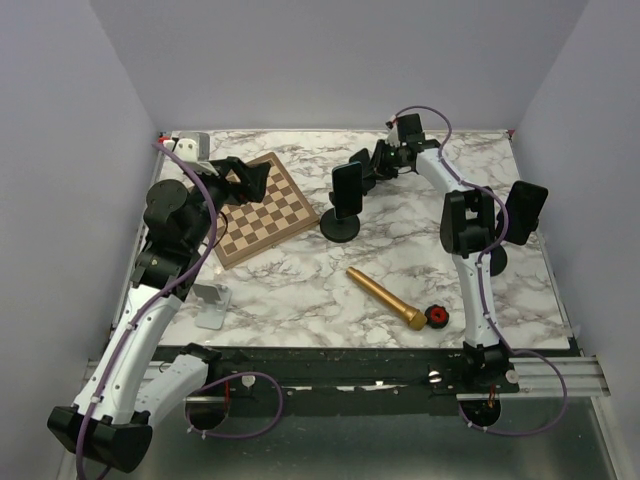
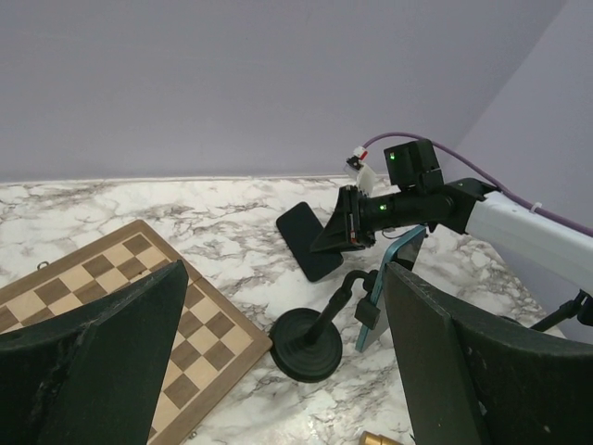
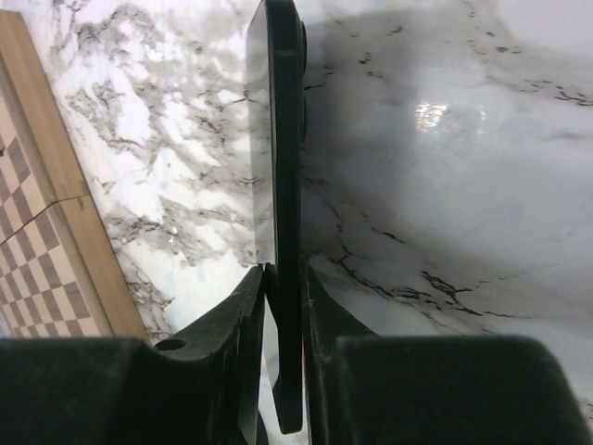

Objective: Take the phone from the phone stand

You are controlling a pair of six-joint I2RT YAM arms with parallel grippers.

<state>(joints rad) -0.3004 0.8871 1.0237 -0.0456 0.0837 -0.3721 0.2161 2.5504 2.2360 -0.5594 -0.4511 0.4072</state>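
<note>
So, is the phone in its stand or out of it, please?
Out: the phone sits between the fingers of the right tool, beside the stand and apart from it.

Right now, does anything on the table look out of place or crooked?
The chessboard lies turned at an angle to the table edges, one corner close to the phone stand. The gold microphone lies flat on its side near the front. Nothing looks spilled or broken.
</note>
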